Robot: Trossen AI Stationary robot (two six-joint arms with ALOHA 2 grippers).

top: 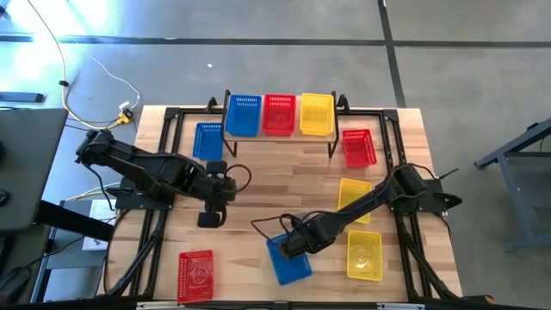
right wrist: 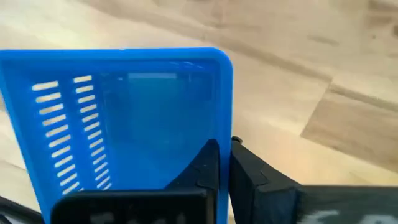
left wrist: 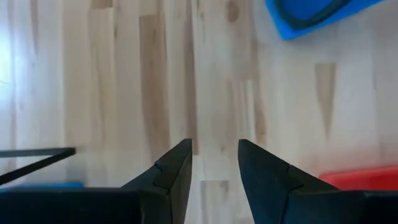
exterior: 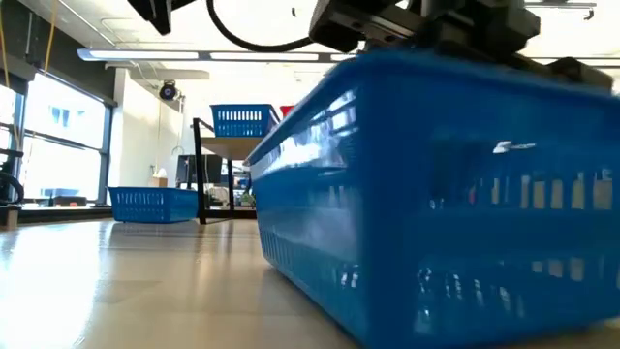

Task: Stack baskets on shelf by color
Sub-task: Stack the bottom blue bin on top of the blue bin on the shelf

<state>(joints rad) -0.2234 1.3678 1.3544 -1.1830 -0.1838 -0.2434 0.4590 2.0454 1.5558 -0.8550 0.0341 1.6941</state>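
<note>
Right gripper (top: 297, 244) closed on the rim of a blue basket (top: 288, 259) lying on the tabletop (top: 258, 185); one finger (right wrist: 205, 168) inside the wall, the other outside. Beyond the gripper, toward the table's far edge, the shelf (top: 280, 134) carries one blue, one red and one yellow basket. Left gripper (left wrist: 214, 165) hovers partly open over bare wood, empty, well apart from the held basket.

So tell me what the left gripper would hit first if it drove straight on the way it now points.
Probably the bare tabletop. The left gripper stands open over plain wood, nothing between its fingers. A blue basket lies off to one side, apparently clear of that line, though depth is unclear.
</note>
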